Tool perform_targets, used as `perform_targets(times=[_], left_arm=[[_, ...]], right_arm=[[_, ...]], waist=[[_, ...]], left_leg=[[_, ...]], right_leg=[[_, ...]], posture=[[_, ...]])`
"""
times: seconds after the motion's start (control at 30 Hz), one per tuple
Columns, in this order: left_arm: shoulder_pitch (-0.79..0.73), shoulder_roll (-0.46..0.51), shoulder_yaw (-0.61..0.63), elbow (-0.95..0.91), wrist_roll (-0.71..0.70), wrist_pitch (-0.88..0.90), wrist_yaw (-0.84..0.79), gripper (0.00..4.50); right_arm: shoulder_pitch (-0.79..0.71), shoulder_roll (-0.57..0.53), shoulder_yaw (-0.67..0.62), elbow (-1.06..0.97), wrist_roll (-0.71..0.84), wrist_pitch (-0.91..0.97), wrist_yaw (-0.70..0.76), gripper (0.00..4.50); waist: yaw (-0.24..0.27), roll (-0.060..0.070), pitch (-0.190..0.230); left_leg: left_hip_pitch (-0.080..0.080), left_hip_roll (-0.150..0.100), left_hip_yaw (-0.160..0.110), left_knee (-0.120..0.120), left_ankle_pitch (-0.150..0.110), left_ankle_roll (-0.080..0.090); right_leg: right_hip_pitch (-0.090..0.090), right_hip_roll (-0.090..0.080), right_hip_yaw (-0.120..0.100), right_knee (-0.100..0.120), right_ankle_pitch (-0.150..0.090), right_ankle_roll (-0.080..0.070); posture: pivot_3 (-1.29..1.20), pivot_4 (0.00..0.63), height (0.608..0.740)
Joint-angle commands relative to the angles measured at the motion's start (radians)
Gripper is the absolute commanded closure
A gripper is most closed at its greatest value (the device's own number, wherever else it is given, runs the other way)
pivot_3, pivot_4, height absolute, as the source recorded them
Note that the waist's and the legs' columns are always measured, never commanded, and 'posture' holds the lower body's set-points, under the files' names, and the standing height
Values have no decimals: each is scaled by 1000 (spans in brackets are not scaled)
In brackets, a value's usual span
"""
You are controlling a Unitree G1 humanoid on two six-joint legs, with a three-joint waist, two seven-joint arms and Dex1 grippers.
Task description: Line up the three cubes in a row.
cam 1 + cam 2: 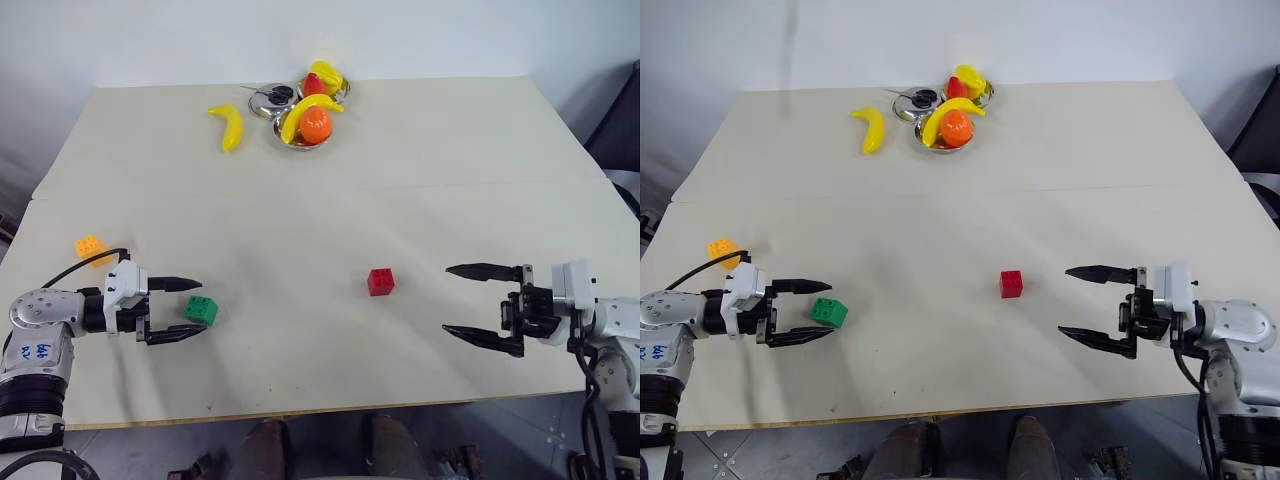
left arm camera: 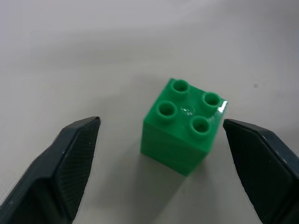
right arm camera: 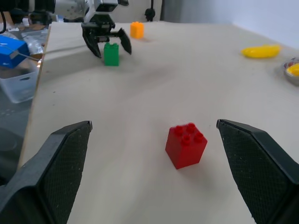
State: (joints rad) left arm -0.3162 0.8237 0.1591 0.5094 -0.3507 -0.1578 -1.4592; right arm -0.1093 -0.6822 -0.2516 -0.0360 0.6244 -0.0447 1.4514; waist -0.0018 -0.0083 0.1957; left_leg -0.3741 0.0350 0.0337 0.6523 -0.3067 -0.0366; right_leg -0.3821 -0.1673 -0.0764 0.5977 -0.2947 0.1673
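while astride green cube point(image 1: 201, 310), left gripper point(image 1: 194, 309)

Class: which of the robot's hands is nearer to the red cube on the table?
The right hand: its open fingers face the red cube across a bare stretch of table. The left hand is farther off, straddling the green cube.

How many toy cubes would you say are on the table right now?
3: the green cube between the left gripper's fingers, the orange-yellow cube behind that arm, the red cube mid-table.
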Motion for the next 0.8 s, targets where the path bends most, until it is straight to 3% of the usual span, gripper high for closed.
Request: perform_targets(times=[0.03, 0.23, 0.37, 0.6, 0.8], left_arm=[[-9, 2, 1, -3, -6, -14, -20, 1257], [-42, -43, -33, -146, -61, 69, -32, 3039], [-87, -113, -105, -250, -46, 111, -5, 3037], [-287, -367, -322, -239, 127, 194, 205, 3037], [-346, -435, -403, -154, 224, 153, 267, 3037]], right_arm=[[12, 26, 6, -33, 15, -30, -2, 0], [44, -12, -47, -2, 2, -53, -2, 0], [108, -48, -114, 12, 6, -67, 3, 0], [239, -68, -217, -13, 12, -66, -28, 0], [285, -61, -239, -69, 24, -55, -72, 0]], waist=[[0, 0, 0], [10, 0, 0], [29, 0, 0], [39, 0, 0], [17, 0, 0]], left_leg=[[0, 0, 0, 0, 0, 0], [0, 0, 0, 2, 0, 0], [0, 0, 0, 4, -1, 1], [0, 0, -1, 12, -2, 3], [1, 0, 0, 10, -2, 3]], right_leg=[[0, 0, 0, 0, 0, 0], [0, 0, 0, 1, 0, 0], [1, 0, 1, 3, 0, 0], [6, 0, 1, 2, 2, 3], [6, 0, 2, 1, 2, 3]], posture=[[0, 150, 740], [0, 150, 740], [0, 150, 740], [0, 150, 740], [0, 150, 740]])
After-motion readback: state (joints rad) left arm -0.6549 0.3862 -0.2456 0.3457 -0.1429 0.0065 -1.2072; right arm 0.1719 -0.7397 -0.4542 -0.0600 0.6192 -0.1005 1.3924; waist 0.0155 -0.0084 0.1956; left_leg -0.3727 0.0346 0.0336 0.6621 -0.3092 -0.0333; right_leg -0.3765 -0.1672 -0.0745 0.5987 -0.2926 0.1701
